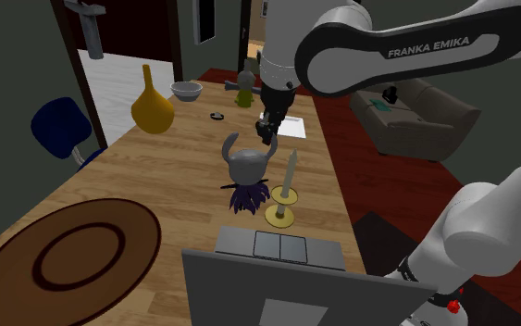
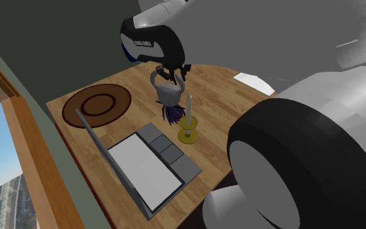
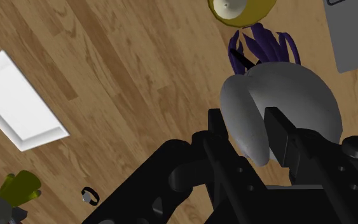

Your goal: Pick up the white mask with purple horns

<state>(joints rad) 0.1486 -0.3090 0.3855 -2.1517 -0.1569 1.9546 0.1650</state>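
Your gripper is closed narrowly on one curved horn of the grey mask, which stands on the tabletop. On lifting it may pivot, slip free, or topple the candlestick just beside it.

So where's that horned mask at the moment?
In the shoulder view the mask is at mid-table, just left of the yellow candlestick and beyond the laptop. The gripper clasps one of its horns from above.
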